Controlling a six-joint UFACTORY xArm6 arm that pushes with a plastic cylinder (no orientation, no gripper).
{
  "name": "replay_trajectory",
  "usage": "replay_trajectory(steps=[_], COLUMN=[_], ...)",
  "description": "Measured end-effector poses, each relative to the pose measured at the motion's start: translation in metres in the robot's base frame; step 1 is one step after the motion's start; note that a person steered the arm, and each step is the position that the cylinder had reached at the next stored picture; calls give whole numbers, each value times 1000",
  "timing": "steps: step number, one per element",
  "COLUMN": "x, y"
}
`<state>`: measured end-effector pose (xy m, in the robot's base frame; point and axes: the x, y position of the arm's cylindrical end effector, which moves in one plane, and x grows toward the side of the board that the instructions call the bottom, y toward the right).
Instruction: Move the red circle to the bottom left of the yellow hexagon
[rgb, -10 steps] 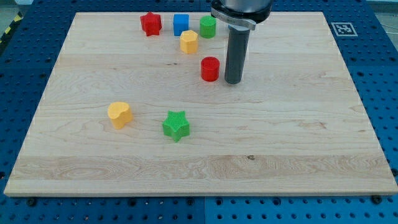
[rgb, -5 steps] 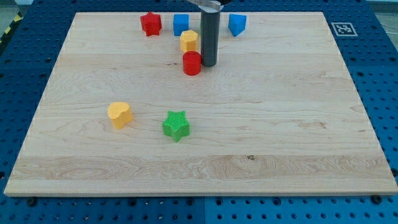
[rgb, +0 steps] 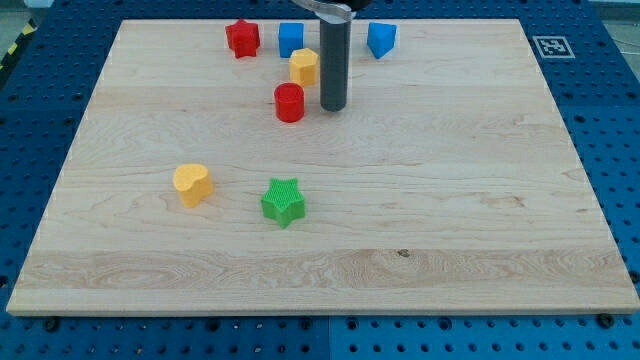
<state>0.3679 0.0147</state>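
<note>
The red circle (rgb: 290, 102) sits on the wooden board, just below and to the left of the yellow hexagon (rgb: 304, 66). My dark rod stands upright to the right of both; my tip (rgb: 333, 107) rests on the board a short gap to the right of the red circle, not touching it. The rod hides the green block that stood right of the hexagon.
A red star (rgb: 241, 37) and a blue cube (rgb: 290, 38) lie near the view's top. A blue block (rgb: 380, 39) lies right of the rod. A yellow heart (rgb: 192, 184) and a green star (rgb: 283, 201) sit lower left. The board's top edge (rgb: 450, 20) is close.
The red circle has slid left from right of centre to below-left of the yellow hexagon. My rod moved left with it, then stopped; the circle now sits apart from the tip.
</note>
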Motion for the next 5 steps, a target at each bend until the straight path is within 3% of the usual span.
replay_trajectory(steps=[3,5], x=[4,64], y=[-72,-70])
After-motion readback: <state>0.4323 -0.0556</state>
